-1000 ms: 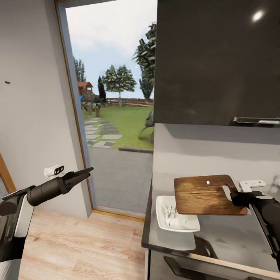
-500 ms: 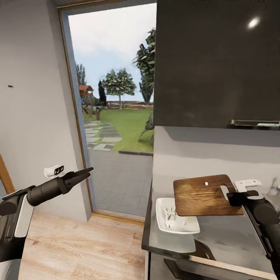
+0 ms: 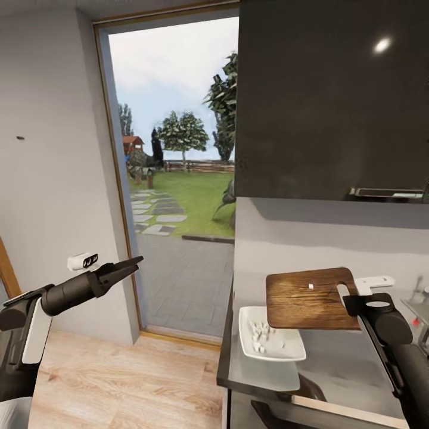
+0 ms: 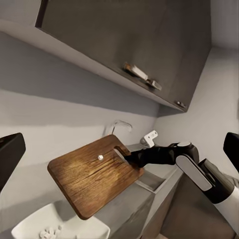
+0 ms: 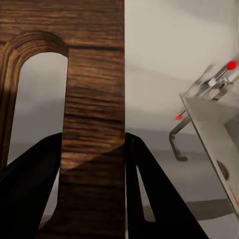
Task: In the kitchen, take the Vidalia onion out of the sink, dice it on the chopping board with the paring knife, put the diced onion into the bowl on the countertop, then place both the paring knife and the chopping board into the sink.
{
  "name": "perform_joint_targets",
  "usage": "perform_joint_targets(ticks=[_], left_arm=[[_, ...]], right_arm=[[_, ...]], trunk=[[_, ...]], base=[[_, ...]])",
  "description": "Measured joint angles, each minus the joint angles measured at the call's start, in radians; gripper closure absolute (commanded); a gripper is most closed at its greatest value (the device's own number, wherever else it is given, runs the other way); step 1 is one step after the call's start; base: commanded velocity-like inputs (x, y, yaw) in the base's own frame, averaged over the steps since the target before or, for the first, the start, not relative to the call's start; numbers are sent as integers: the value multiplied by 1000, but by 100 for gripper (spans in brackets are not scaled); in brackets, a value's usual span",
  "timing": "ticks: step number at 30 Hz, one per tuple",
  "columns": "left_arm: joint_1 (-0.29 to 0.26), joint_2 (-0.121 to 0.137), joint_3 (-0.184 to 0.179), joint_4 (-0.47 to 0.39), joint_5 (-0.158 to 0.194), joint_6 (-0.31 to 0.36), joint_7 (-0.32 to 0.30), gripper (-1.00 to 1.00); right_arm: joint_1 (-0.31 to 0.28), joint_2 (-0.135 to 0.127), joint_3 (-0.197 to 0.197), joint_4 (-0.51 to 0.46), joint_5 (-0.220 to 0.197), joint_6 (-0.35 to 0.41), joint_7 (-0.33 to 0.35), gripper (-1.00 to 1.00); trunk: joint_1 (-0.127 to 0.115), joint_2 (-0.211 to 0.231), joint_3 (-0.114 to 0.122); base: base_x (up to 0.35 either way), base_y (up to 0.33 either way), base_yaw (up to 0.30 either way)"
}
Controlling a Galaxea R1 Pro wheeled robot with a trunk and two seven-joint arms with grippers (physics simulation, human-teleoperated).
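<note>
Head view gives us the right gripper [image 3: 350,302] clamped on the slotted end of the chopping board [image 3: 307,298], which we hold tilted in the air above the countertop [image 3: 333,363], its near corner overhanging the white bowl [image 3: 269,342] of diced onion [image 3: 260,333]. One small white piece [image 3: 311,286], probably onion, lies on the board. Our left gripper [image 3: 132,263] hangs empty over the wooden floor [image 3: 125,381] by the doorway [image 3: 173,173], its fingers wide open.
</note>
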Motion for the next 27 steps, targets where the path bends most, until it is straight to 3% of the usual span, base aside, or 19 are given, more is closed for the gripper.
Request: perform_joint_targets(ticks=[10, 15, 16, 27], left_arm=[[0, 0, 0, 0, 0, 0, 0, -100], [0, 1, 0, 0, 1, 0, 0, -100], [0, 1, 0, 0, 2, 0, 0, -100], [0, 3, 0, 0, 20, 0, 0, -100]], right_arm=[[0, 1, 1, 0, 5, -1, -29, 100], [0, 15, 74, 0, -11, -6, -96, 100], [0, 16, 77, 0, 9, -3, -105, 100], [0, 18, 84, 0, 2, -6, -123, 100]], trunk=[[0, 0, 16], [0, 0, 24], [0, 0, 25], [0, 0, 43]], base=[[0, 0, 24], [0, 0, 35], [0, 0, 7], [0, 0, 1]])
